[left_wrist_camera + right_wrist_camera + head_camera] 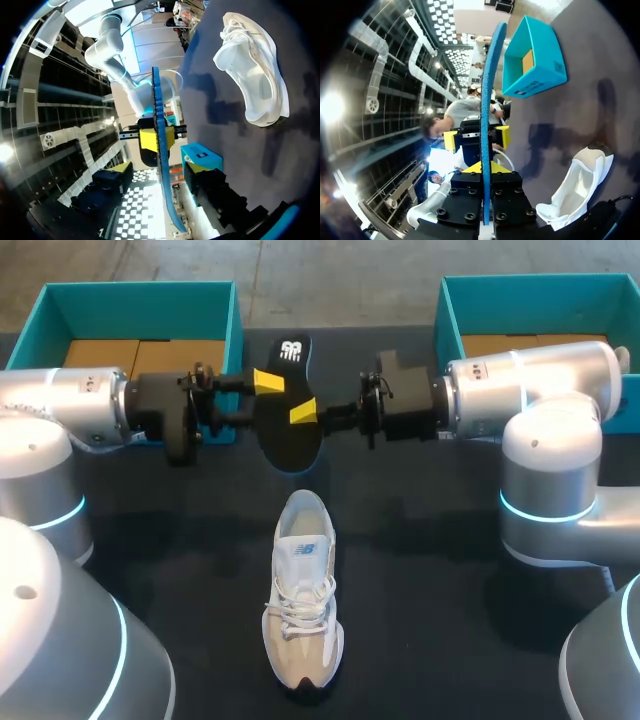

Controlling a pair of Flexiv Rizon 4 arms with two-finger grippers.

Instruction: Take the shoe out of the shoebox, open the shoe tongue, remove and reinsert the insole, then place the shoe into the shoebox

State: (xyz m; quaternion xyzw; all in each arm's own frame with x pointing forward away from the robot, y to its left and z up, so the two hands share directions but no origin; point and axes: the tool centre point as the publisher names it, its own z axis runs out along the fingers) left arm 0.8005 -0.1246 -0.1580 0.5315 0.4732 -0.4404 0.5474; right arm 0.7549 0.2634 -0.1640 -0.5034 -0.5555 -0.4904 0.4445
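Head view, insole (292, 440) face, wrist views, edge-on

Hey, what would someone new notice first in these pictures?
A black insole hangs in the air over mid-table, with the right tool shut on it and the left tool at its other side. Below it, nearer the robot, a white shoe lies alone on the dark table.
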